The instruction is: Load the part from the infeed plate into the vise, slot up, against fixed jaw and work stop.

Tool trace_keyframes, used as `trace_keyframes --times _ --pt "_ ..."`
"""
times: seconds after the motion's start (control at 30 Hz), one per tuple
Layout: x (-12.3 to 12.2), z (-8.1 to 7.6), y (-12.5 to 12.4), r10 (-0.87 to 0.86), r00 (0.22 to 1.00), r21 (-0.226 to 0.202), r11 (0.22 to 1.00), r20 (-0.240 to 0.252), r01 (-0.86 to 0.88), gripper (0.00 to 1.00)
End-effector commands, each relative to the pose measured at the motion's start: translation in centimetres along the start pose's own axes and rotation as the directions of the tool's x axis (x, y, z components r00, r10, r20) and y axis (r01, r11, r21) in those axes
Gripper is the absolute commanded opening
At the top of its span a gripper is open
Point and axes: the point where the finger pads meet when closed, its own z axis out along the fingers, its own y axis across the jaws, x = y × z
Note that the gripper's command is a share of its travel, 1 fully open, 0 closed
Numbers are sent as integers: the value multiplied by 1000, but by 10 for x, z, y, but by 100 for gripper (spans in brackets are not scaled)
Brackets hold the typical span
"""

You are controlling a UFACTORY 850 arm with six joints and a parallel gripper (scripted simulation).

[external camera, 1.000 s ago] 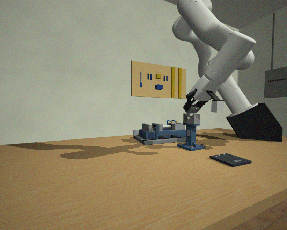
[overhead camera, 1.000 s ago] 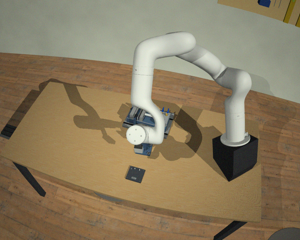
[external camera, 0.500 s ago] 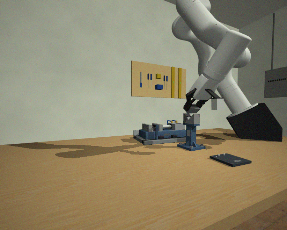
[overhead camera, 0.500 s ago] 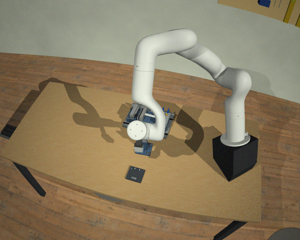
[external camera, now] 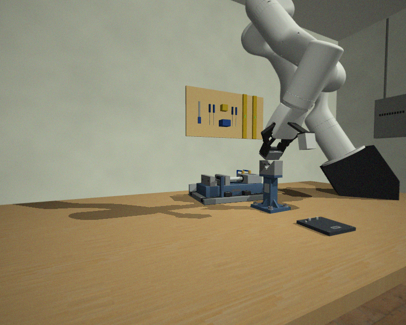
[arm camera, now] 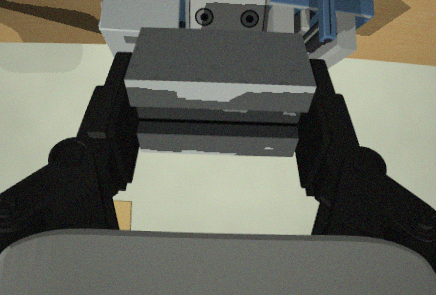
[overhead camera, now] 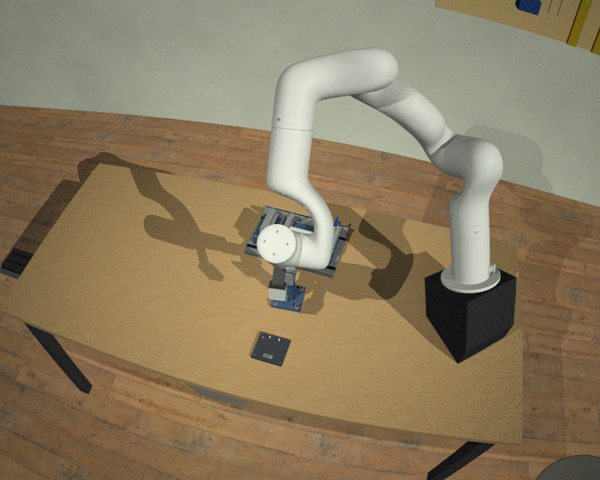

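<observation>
My gripper (external camera: 273, 150) is shut on the grey block (arm camera: 218, 91), the part, and holds it tilted just above the V-block (external camera: 270, 168). The V-block stands on a blue post with a blue base (overhead camera: 288, 297). In the wrist view the block fills the gap between my black fingers, with a dark groove along its lower side. The vise (external camera: 227, 186) sits behind the V-block, its jaws apart; in the top view it (overhead camera: 298, 242) is partly hidden by my arm. The dark infeed plate (overhead camera: 270, 349) lies bare near the table's front; it also shows in the exterior view (external camera: 325, 225).
The arm's black base box (overhead camera: 470, 312) stands at the table's right end. A tool board (external camera: 224, 112) hangs on the far wall and a grey cabinet (external camera: 393, 115) on the right wall.
</observation>
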Motion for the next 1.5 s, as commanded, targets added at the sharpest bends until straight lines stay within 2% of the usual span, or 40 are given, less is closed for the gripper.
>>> trace_keyframes --times 0.0,0.07,0.13,0.63,0.7,1.2,1.27,1.47 --pt "-1 -1 1 1 999 -1 1000 -54 -1 0" --pt "-1 0 1 1 997 -1 1000 -77 -1 0" --pt "-1 0 1 1 997 -1 1000 -77 -1 0" --pt "-3 0 1 1 966 -1 1000 -257 -1 0" --pt "-3 0 1 1 966 -1 1000 -257 -1 0" --pt "-5 1 1 0 911 -1 1000 -412 -1 0" --pt "-5 1 1 0 911 -1 1000 -412 -1 0" --pt "-5 1 1 0 888 -1 1000 -460 -1 0"
